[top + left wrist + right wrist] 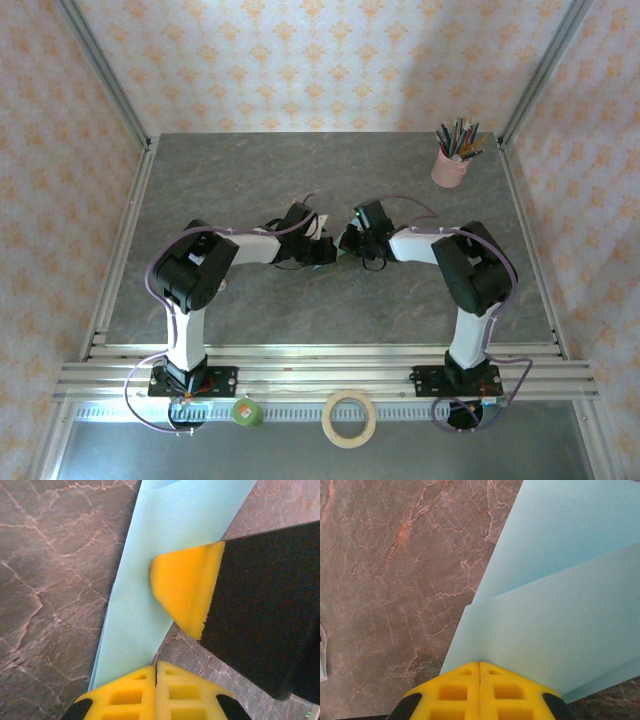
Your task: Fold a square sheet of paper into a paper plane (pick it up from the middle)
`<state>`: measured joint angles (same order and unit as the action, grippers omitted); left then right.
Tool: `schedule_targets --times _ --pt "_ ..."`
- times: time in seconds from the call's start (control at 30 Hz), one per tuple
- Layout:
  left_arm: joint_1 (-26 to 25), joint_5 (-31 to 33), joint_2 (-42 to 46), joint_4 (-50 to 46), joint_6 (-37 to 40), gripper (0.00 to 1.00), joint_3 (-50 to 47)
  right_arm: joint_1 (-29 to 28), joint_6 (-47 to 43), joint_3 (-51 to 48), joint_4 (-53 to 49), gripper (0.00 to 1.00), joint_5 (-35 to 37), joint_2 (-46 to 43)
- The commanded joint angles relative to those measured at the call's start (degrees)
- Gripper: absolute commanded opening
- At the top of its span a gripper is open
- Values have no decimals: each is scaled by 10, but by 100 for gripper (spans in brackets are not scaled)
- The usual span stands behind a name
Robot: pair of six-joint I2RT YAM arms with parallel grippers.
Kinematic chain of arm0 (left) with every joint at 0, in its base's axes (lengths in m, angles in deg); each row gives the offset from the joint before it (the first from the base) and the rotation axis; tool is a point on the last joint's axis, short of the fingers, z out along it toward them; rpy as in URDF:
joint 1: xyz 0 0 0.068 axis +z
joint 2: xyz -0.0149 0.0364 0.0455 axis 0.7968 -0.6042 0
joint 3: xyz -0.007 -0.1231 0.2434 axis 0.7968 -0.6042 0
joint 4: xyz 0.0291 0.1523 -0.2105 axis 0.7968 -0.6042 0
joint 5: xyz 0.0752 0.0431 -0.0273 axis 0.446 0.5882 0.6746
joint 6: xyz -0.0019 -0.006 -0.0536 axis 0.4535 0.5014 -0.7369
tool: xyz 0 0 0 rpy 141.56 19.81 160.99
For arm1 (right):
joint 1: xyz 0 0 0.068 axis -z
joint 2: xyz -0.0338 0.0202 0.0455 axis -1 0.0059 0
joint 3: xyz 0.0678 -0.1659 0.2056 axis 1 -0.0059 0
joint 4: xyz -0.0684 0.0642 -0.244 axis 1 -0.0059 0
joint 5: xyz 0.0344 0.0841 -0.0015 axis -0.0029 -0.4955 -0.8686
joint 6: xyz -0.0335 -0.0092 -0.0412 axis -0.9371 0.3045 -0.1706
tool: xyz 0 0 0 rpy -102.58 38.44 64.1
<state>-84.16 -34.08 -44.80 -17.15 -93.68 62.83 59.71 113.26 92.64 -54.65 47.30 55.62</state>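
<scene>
Top: left gripper (322, 250) and right gripper (352, 243) meet tip to tip mid table (250, 180). Left wrist: left jaws closed tight at the folded turquoise paper (150, 580), right gripper resting on it. Right wrist: right jaws closed over the layered fold, pinch unclear. Probably best: press flat, slide slowly along the crease.

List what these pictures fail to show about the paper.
Right wrist: the paper runs off the top and right edges; the shut right gripper hides whether it pinches or only presses.
Left wrist: the shut left gripper covers the paper's near end; the top edge cuts its far end.
Top external: both grippers hide the paper's folds.
</scene>
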Motion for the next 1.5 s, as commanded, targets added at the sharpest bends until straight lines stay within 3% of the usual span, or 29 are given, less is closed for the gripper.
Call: schedule_targets --times 0.0,0.17,0.5,0.7,0.9,1.23,1.47 --pt "14 -14 -5 7 -9 6 -28 2 -17 -24 -99 4 49 47" --pt "24 -38 9 29 -22 6 -70 2 -32 -19 -123 3 65 56" --pt "40 -47 67 -18 11 6 -138 5 -57 -13 -145 3 75 58" --pt "48 -33 114 -54 35 6 -156 4 -100 -18 -128 2 37 42" --pt "49 -56 184 -17 7 6 -131 1 -130 -29 -93 3 -21 9" --pt "32 -81 107 76 -73 6 -94 0 -121 -26 -76 3 -37 12" --pt "19 -74 53 79 -76 6 -54 2 -113 -24 -73 3 -33 17"
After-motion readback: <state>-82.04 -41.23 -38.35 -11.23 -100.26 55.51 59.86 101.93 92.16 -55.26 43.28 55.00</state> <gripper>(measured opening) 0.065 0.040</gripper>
